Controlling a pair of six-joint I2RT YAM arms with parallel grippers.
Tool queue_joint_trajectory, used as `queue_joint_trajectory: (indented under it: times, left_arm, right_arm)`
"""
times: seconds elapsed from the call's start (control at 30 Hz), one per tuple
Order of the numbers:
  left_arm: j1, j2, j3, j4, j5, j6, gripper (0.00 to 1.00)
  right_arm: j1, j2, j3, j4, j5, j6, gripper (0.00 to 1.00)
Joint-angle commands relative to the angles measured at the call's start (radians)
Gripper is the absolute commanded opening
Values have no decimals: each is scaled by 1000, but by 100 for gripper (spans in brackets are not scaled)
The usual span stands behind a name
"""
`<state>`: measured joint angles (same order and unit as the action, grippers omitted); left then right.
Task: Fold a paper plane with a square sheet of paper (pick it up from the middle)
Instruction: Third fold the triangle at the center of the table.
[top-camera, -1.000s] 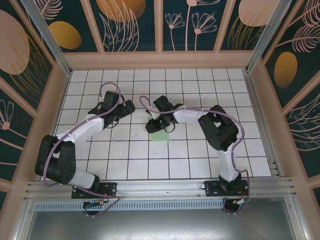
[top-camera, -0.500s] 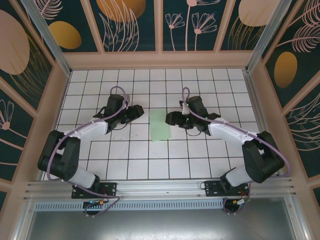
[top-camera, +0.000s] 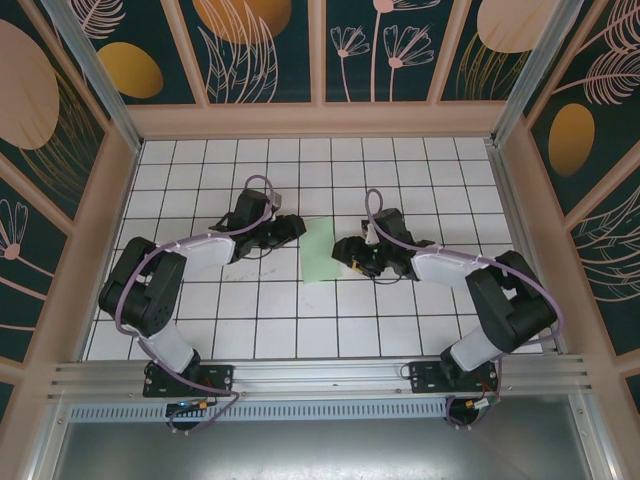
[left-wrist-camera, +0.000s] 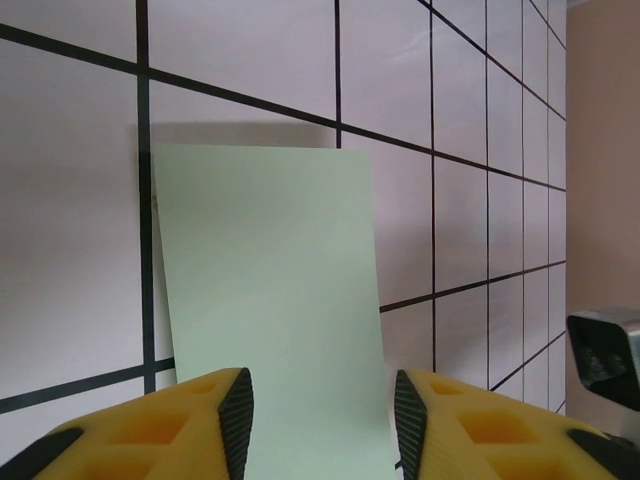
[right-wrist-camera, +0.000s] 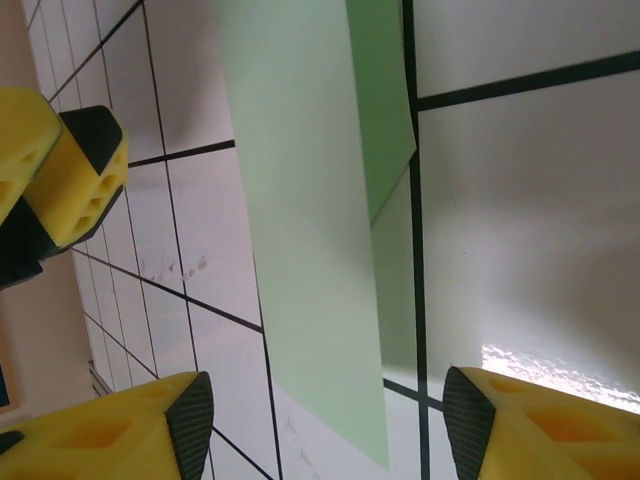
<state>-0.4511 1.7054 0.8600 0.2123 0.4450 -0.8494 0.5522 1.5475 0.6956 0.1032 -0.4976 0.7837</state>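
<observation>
The left gripper (top-camera: 296, 228) and right gripper (top-camera: 345, 252) have closed in on the half-folded square sheet of paper (top-camera: 318, 250) at frame centre. Their jaws are part-open and hold nothing, so the next fold looks imminent.

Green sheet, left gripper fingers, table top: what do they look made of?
Sheet: thin matte paper, pale mint, with crisp edges and a doubled layer in the right wrist view.
Left gripper fingers: yellow moulded plastic with hollow pockets. The black inner pads may be rubber.
Table top: smooth white board with black grid lines, material unclear.

A lab test cell: gridded table (top-camera: 400, 160), aluminium rail (top-camera: 320, 372), floral-panelled walls (top-camera: 260, 50).
</observation>
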Motion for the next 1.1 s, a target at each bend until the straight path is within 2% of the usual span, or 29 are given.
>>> queue_joint_trajectory:
  times: [0.0,0.37,0.7,1.07]
  left_arm:
    - [-6,43,24,45,25,-25,44]
    - [-9,73,31,56,38,-34,42]
    - [-14,109,43,84,72,-44,41]
    - [-20,152,43,103,74,-53,39]
  right_arm:
    - [0,38,2,52,-41,12,64]
    - [1,71,-32,142,-130,59,56]
    - [6,89,-29,95,-96,46,56]
    - [21,87,-21,135,-146,76,41]
